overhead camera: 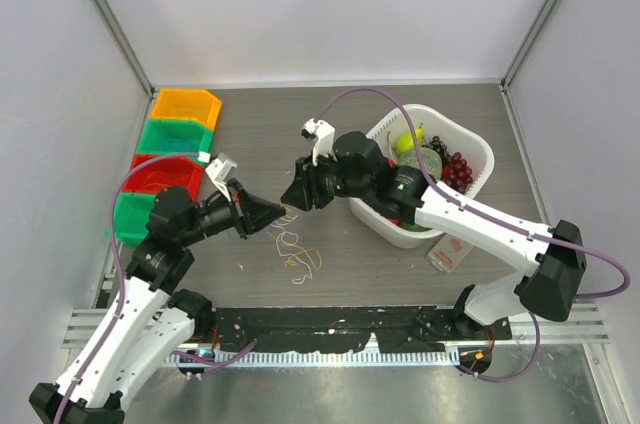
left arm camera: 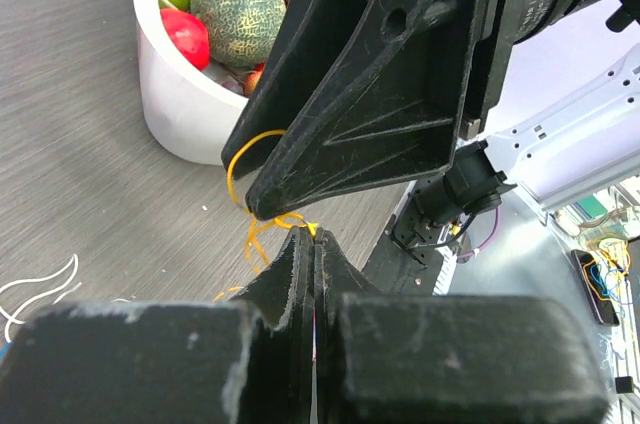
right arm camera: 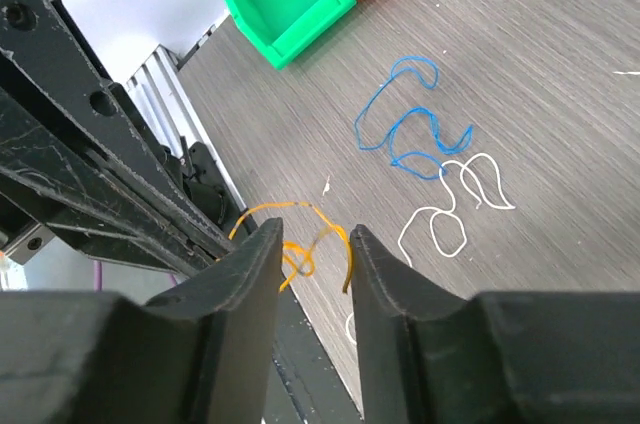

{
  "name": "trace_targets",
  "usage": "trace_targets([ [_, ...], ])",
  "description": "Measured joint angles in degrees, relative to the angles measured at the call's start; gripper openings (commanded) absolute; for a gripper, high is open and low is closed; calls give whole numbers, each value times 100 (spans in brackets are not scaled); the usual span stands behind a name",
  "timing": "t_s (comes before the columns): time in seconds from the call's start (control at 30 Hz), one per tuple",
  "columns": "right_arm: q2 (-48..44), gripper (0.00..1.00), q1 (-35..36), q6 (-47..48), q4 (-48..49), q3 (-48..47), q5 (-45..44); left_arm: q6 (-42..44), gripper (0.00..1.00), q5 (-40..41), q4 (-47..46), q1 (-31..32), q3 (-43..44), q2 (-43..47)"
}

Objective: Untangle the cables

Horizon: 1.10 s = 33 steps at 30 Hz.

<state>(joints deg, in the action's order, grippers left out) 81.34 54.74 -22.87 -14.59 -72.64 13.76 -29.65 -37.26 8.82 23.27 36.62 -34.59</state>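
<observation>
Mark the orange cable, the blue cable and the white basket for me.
orange cable [right arm camera: 280, 206], right wrist view, top of its raised arc.
blue cable [right arm camera: 410, 116], right wrist view, middle loop.
white basket [left arm camera: 180, 109], left wrist view, outer wall.

Left pincer [left arm camera: 312, 236] closed, right pincer [right arm camera: 315, 240] parted.

Robot test cell in a lab. This is indicated by a left arm [overhead camera: 130, 319] and a right arm [overhead camera: 480, 224] bolted to a slotted aluminium rail [overhead camera: 598, 329] at the near edge of a wood-grain tabletop [overhead camera: 350, 139]. Plain white panels [overhead camera: 330, 14] are framed in metal profile on three sides. Coloured plastic bins [overhead camera: 172, 144] are lined up at left, and a white basket [overhead camera: 478, 147] of fruit is set at right.
</observation>
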Motion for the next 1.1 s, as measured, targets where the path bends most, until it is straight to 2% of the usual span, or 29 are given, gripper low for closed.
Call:
trace_targets([
  [0.17,-420,53,-48,-201,138,256,-262,-39,0,-7,-72,0,0,39],
  [0.27,-973,46,-59,-90,323,741,-293,-129,0,-9,-140,0,0,37],
  [0.33,-1248,45,-59,116,409,957,-181,-186,0,-22,-190,0,0,31],
  [0.4,-1405,41,-59,369,531,1086,66,-282,0,-79,-267,0,-7,-9],
  [0.5,-1478,40,-59,820,699,1178,542,-448,0,-258,-400,0,-15,-114],
  [0.63,-1633,47,-59,1871,881,1460,1093,-785,0,-693,-726,0,-31,-435],
  [0.8,-1869,50,-59,2966,931,1707,1506,-1165,0,-1176,-1073,0,-181,-717],
  [1.1,-1882,48,-59,3748,1045,1709,1980,-1674,0,-1740,-1816,0,-210,-754],
])
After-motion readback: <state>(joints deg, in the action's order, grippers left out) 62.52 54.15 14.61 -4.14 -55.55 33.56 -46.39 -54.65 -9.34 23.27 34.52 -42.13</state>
